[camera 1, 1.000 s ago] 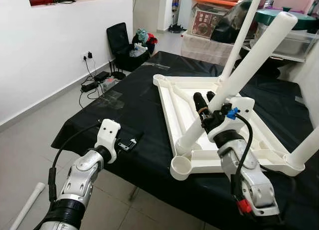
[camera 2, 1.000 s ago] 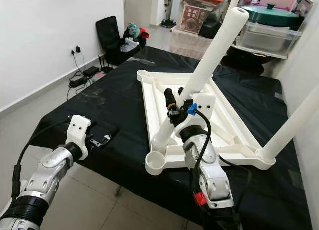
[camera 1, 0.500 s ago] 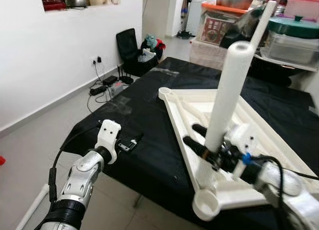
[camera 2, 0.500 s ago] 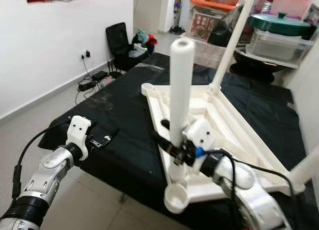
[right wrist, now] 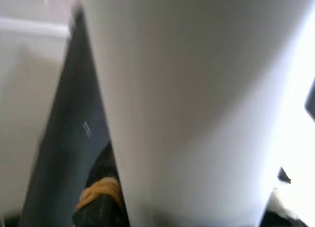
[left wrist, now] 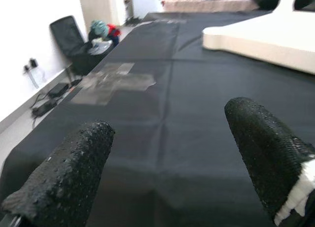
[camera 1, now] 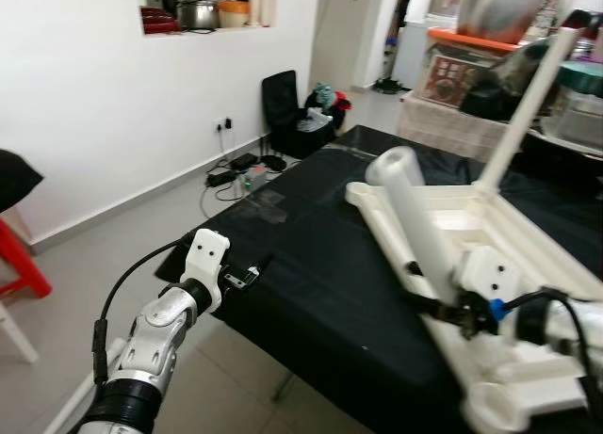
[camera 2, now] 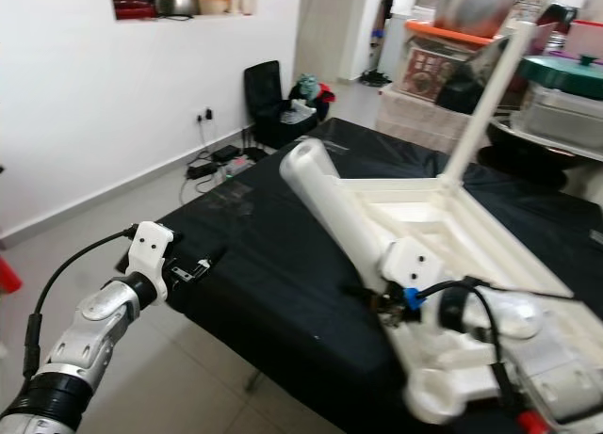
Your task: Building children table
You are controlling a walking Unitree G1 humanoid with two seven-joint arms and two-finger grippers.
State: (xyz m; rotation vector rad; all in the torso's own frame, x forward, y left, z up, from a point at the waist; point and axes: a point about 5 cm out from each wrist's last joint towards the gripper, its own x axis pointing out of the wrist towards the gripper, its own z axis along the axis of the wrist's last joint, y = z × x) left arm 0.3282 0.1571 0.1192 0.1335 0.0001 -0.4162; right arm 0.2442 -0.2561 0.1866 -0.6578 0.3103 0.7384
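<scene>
The white table top (camera 1: 537, 241) lies upside down on the black-covered table (camera 1: 320, 265). One white leg (camera 1: 523, 104) stands upright in its far corner. My right gripper (camera 1: 429, 297) is shut on a second white leg (camera 1: 415, 217), low on the tube. That leg leans to the left and away over the frame's near left side. In the right wrist view the leg (right wrist: 197, 104) is very close, with a black finger (right wrist: 98, 202) beside it. My left gripper (camera 1: 247, 272) is open over the table's near left edge, its fingers (left wrist: 74, 173) apart above bare cloth.
A black chair (camera 1: 283, 100) with clutter stands by the wall beyond the table. Cables and a power strip (camera 1: 236, 175) lie on the floor. A red stool (camera 1: 19, 260) is at the far left. Storage boxes and pots (camera 1: 471, 72) crowd the back right.
The view has swung left. The leg in my right gripper went from leaning right, through upright, to leaning left and away. My left arm has stayed in place.
</scene>
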